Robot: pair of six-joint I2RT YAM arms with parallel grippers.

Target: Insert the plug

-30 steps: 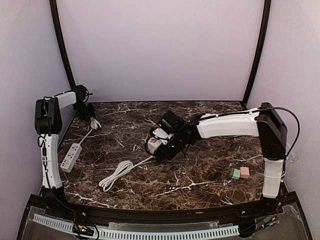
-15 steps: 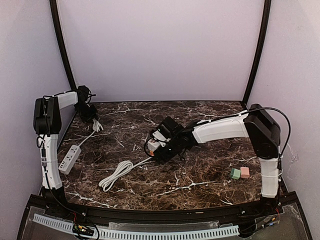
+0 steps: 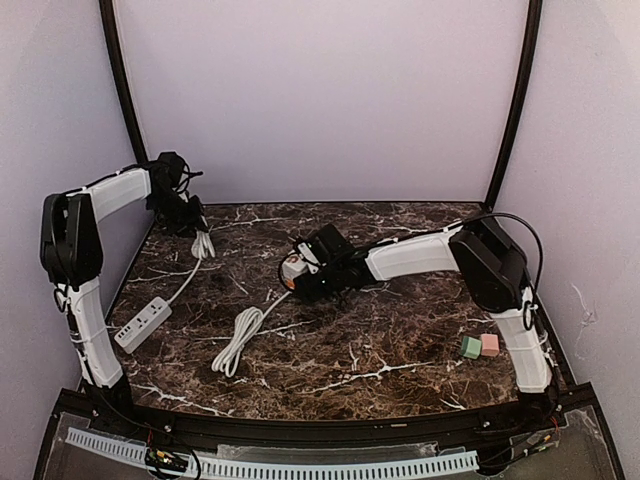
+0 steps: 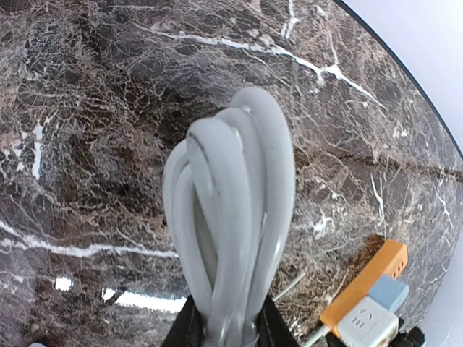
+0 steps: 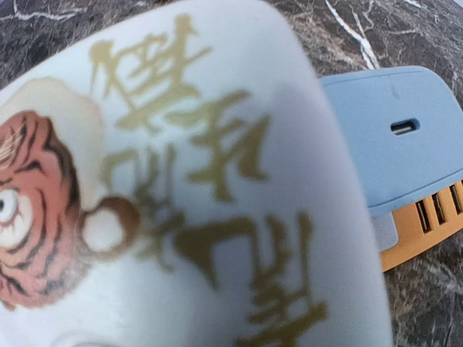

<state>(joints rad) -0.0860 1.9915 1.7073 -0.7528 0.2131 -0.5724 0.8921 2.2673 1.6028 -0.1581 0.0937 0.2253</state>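
My left gripper (image 3: 190,218) is at the back left, shut on a looped bundle of white cable (image 3: 203,243); in the left wrist view the loop (image 4: 231,217) stands up between my black fingers (image 4: 181,329). That cable runs down to a white power strip (image 3: 140,323) lying at the left edge. My right gripper (image 3: 305,272) is at mid-table, shut on a white plug block with a tiger print (image 3: 293,270). The block fills the right wrist view (image 5: 181,202) and hides the fingers. A blue and orange adapter (image 5: 394,137) sits against it and also shows in the left wrist view (image 4: 369,278).
A second coil of white cable (image 3: 240,340) trails from the plug block toward the front. A green block (image 3: 470,347) and a pink block (image 3: 489,344) lie at the front right. Black frame posts stand at the back corners.
My right gripper has carried the plug block back and left, and its cable coil followed. My left arm swung and lifted the cable bundle toward the back; the power strip slid and turned slightly.
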